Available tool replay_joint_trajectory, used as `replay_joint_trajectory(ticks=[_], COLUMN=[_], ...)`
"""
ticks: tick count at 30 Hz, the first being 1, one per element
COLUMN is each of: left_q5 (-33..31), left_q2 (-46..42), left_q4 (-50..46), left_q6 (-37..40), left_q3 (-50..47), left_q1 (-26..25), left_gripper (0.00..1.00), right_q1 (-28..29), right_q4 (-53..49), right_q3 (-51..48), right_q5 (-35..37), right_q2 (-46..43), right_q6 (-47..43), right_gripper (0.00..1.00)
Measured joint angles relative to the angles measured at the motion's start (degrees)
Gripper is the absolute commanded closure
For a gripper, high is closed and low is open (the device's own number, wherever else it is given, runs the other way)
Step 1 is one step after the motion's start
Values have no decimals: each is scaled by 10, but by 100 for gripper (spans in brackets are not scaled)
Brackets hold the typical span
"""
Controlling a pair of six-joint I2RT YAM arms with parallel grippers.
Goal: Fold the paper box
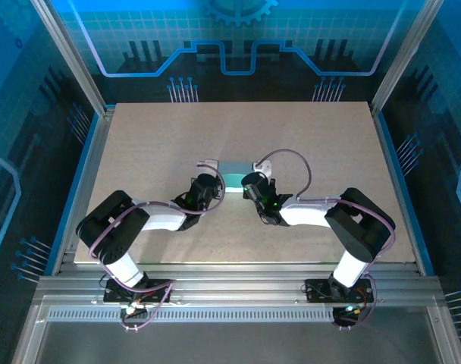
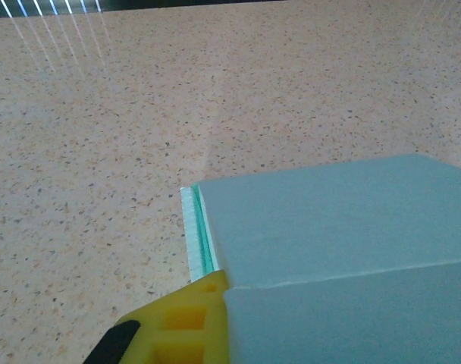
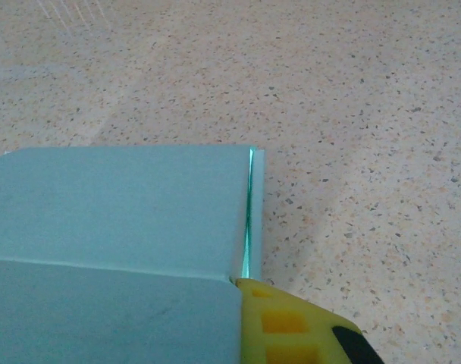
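The paper box [image 1: 234, 174] lies on the speckled beige counter [image 1: 162, 136], a pale mint oblong with its long side across the top view. The left gripper [image 1: 214, 180] stands at the box's left end and the right gripper [image 1: 252, 182] at its right end, each just against it.

In the left wrist view the box [image 2: 329, 227] shows a flat upper panel and a crease running across it. Brighter green card layers [image 2: 197, 235] show at its end, and a yellow finger [image 2: 186, 322] touches that corner. In the right wrist view the box [image 3: 117, 205] shows the same crease, a thin green edge [image 3: 248, 220] and a yellow finger [image 3: 287, 326] at its corner.

Both grippers are closed. Most likely each one pinches card. Beyond the box, past the counter, a blue backdrop carries a gear graphic [image 1: 242, 9].
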Motion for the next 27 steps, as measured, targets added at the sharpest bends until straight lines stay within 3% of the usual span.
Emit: replay_joint_trajectory(ticks=[10,17,20,27], left_q5=[-39,-42,-43,-38], left_q2=[49,85,87,87], left_q4=[126,194,209,214], left_q6=[18,17,18,25], left_q3=[-36,-56,-59,-59], left_q1=[-13,-16,-19,-30], left_gripper=[100,100,100,100], right_q1=[16,16,16,19], right_q4=[84,89,87,83], right_q3=[-32,-33,-33,-57], right_q5=[28,19,10,-42], right_q2=[28,43,42,4], right_q6=[-39,-61,-73,-113], right_gripper=[96,85,77,39])
